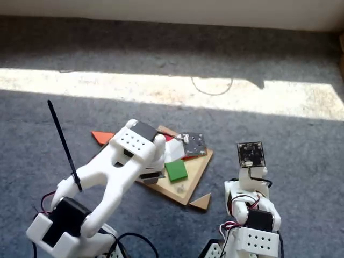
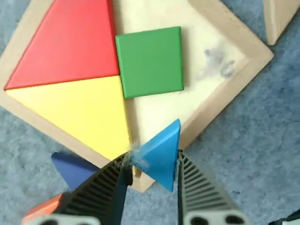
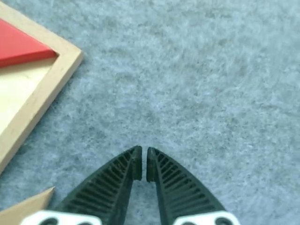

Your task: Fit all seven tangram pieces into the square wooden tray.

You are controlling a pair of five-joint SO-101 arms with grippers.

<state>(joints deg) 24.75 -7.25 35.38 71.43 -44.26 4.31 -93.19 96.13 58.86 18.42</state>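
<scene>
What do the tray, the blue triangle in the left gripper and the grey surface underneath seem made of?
Tray: pale unpainted wood, faint grain on the rim.
Blue triangle: probably painted wood, with smooth matte colour; its core is hidden.
Grey surface: carpet or felt, with short fuzzy fibres.

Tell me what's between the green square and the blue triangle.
Between the green square and the blue triangle lies only bare tray floor, shown in the left wrist view.

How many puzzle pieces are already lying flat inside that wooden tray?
3: large red triangle, large yellow triangle beside it, green square next to both. Others may be hidden.
</scene>
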